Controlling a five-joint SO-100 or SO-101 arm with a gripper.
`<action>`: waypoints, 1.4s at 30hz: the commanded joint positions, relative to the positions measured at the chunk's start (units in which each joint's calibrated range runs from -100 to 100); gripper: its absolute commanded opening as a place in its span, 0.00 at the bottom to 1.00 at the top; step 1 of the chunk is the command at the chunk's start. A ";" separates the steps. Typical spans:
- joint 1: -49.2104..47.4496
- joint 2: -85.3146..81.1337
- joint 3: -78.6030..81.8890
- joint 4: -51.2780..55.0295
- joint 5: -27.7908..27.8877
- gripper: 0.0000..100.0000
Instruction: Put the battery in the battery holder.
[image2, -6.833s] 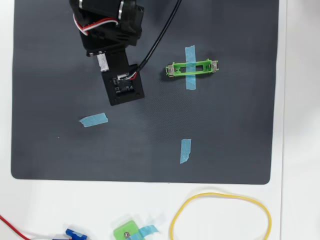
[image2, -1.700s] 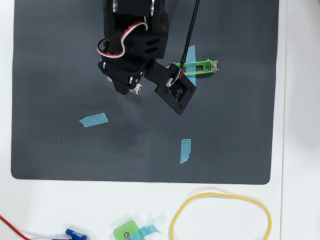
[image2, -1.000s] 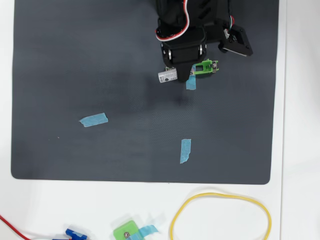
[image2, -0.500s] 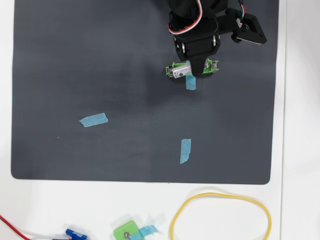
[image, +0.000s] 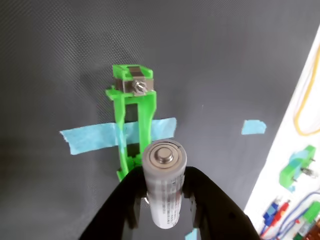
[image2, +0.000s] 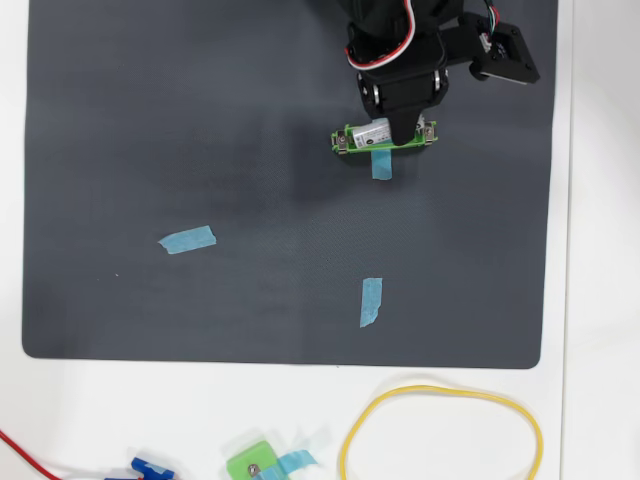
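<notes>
The battery (image: 164, 185) is a silver-white cylinder held between my black fingers (image: 210, 195); my gripper (image: 165, 192) is shut on it. Its end with the raised metal nub faces the wrist camera. It hovers over the near end of the battery holder (image: 131, 117), a long narrow green frame with a metal contact at its far end, taped down by a blue strip. From above, the battery (image2: 370, 131) lies along the battery holder (image2: 347, 141) under my gripper (image2: 392, 128), and the arm covers the frame's middle. Whether the battery touches the frame cannot be told.
The dark mat (image2: 200, 120) carries two more blue tape pieces (image2: 186, 239) (image2: 371, 301). On the white table below the mat lie a yellow rubber band (image2: 440, 432), a squarish green piece (image2: 252, 464) and small blue parts (image2: 150, 468).
The arm swung from the mat's upper left to the right with the battery in its jaws. Over the last second the battery moved from left of the green frame to over it.
</notes>
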 joint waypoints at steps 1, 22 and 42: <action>-0.70 4.36 -0.99 -0.90 -0.20 0.00; -4.44 6.24 -0.90 -5.10 -0.26 0.00; -0.91 6.49 -0.29 -8.24 -1.35 0.00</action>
